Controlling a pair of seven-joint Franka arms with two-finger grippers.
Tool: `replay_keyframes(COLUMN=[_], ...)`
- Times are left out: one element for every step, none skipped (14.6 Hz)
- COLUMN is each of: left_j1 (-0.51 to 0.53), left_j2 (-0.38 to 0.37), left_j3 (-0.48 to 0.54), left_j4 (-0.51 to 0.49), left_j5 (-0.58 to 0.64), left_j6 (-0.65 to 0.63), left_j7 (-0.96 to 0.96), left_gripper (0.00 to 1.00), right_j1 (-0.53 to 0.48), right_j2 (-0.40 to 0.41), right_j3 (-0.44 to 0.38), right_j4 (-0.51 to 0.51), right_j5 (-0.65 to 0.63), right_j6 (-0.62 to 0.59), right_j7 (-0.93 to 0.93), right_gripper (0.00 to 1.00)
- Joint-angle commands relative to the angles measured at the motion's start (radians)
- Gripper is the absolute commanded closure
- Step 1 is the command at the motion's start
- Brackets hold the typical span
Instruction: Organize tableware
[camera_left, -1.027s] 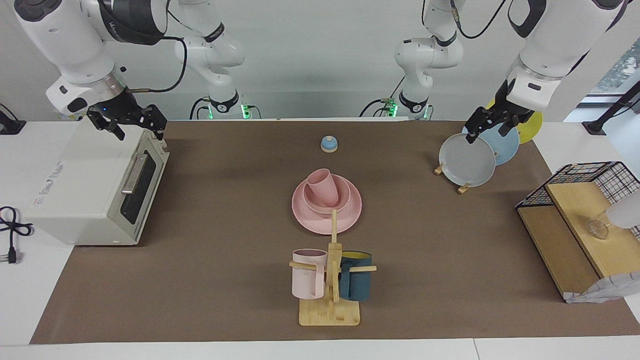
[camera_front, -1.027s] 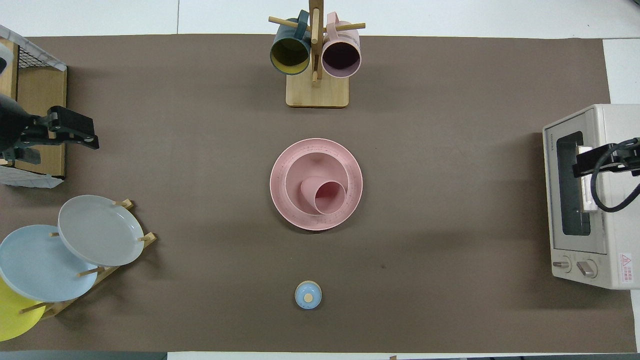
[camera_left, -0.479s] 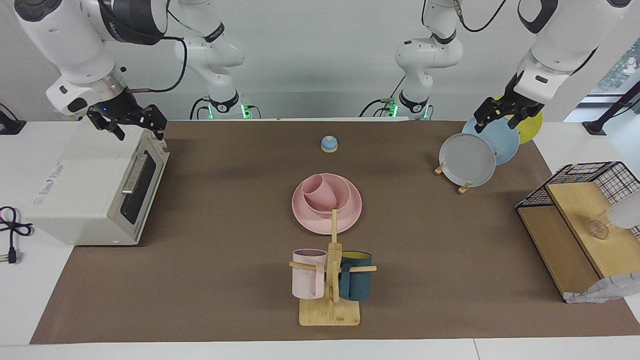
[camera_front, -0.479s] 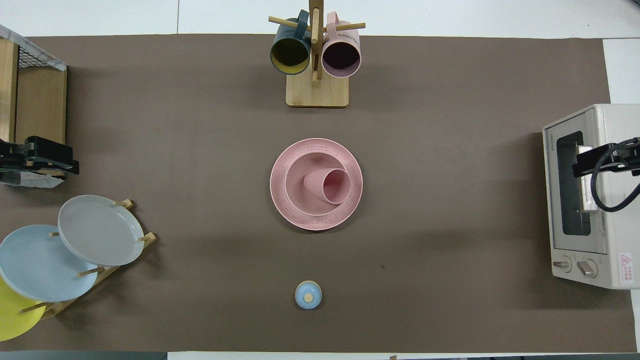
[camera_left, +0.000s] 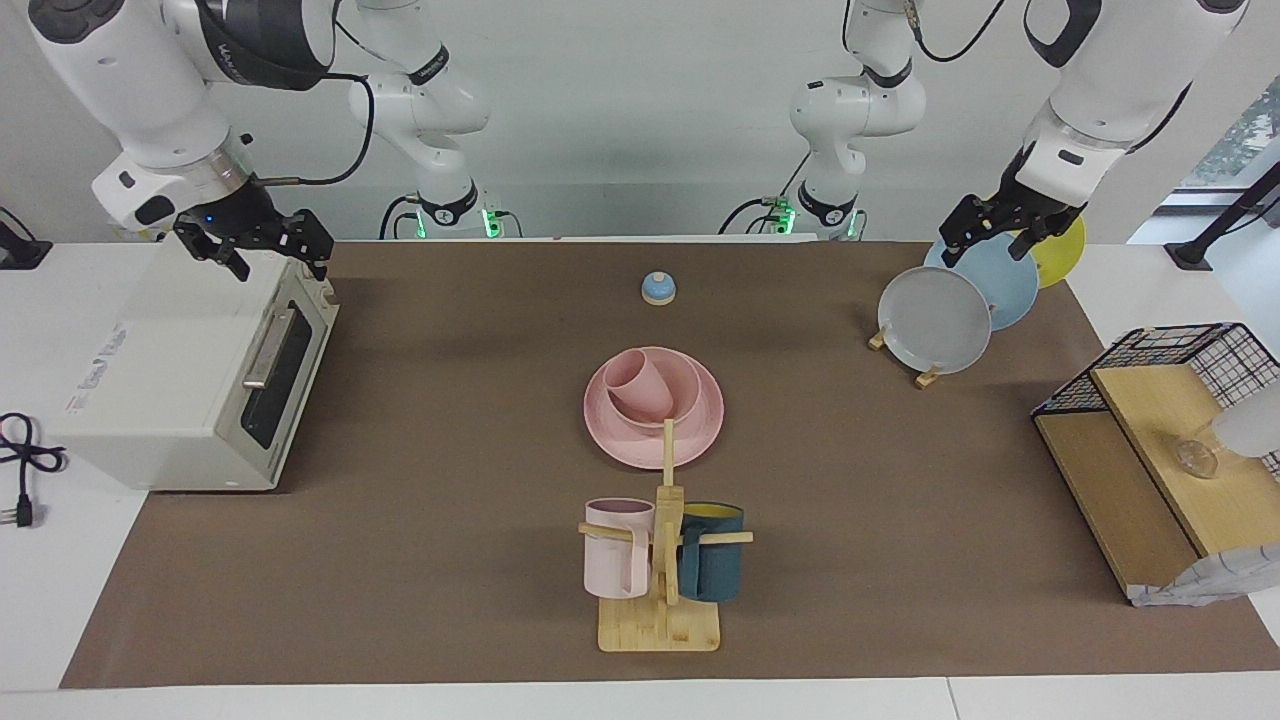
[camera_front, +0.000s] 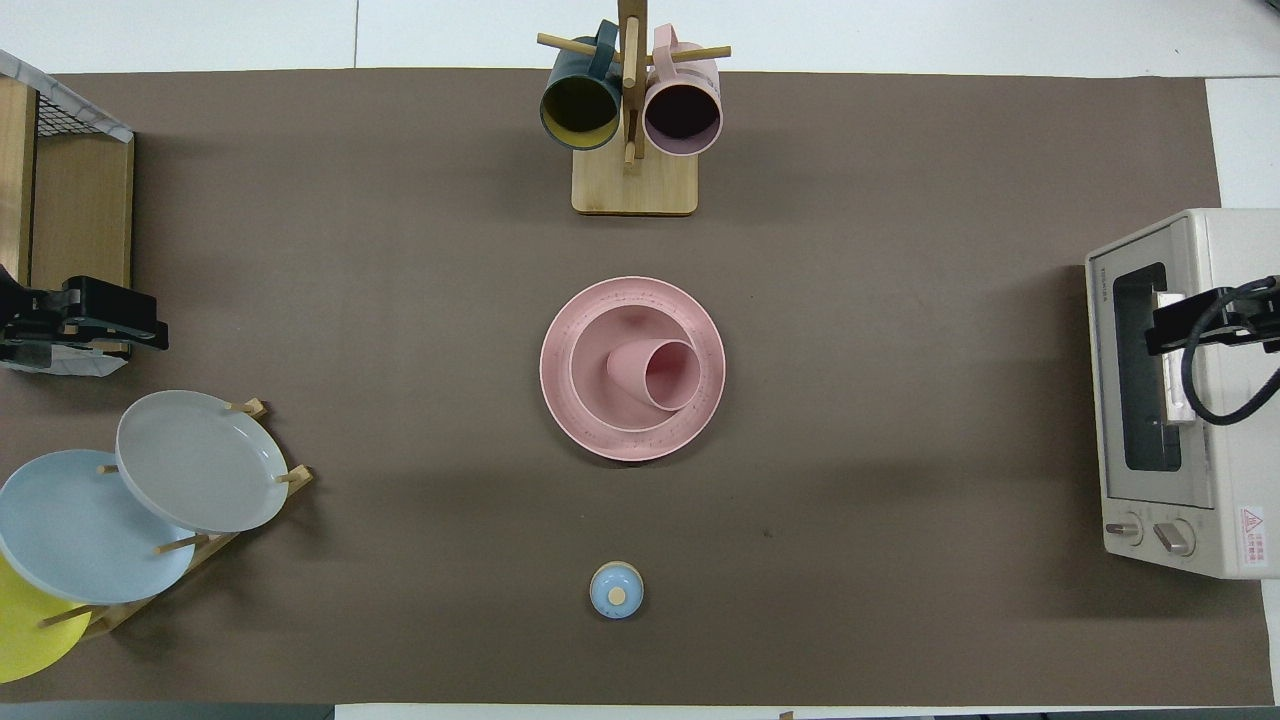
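Both grippers hang open and empty: left gripper (camera_left: 990, 232) over the plate rack (camera_left: 925, 375), right gripper (camera_left: 255, 243) over the toaster oven (camera_left: 190, 370). Mid-table, I see the cup (camera_left: 634, 377) tipped in the bowl (camera_left: 680, 400) on the plate (camera_left: 700, 440); light, stiff, slick, so I'd pinch its rim.

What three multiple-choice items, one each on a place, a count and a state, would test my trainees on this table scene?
1. The pink cup rests:
A. in the pink bowl
B. on the mug tree
C. beside the toaster oven

2. Plates in the wooden rack:
A. two
B. three
C. four

3. The pink cup is:
A. upright
B. upside down
C. tipped on its side

Key: 1 A, the cup sits in the bowl on the pink plate. 2 B, grey, blue and yellow. 3 C, its mouth faces sideways.
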Motion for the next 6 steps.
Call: replay_keyframes(left_j1=[-0.030,-0.032,-0.032,-0.032,-0.030,-0.027], left_j2=[0.007,0.005,0.007,0.005,0.005,0.002], left_j3=[0.010,0.010,0.010,0.010,0.010,0.010], left_j4=[0.013,0.011,0.011,0.011,0.011,0.011], left_j5=[0.009,0.009,0.008,0.006,0.006,0.006], left_j6=[-0.017,-0.017,-0.014,-0.012,-0.013,-0.013], left_j7=[0.012,0.012,0.012,0.011,0.010,0.010], left_gripper=[0.00,0.00,0.00,0.00,0.00,0.00], right_j1=[0.000,0.000,0.000,0.000,0.001,0.000], right_j2=[-0.010,-0.010,-0.010,-0.010,-0.010,-0.010], right_j3=[0.000,0.000,0.000,0.000,0.000,0.000], right_j4=[-0.001,-0.001,-0.001,-0.001,-0.001,-0.001], right_j5=[0.014,0.014,0.016,0.014,0.014,0.014], right_j6=[-0.014,-0.014,-0.014,-0.014,-0.014,-0.014], right_j7=[0.016,0.016,0.016,0.016,0.016,0.016], right_gripper=[0.00,0.00,0.00,0.00,0.00,0.00])
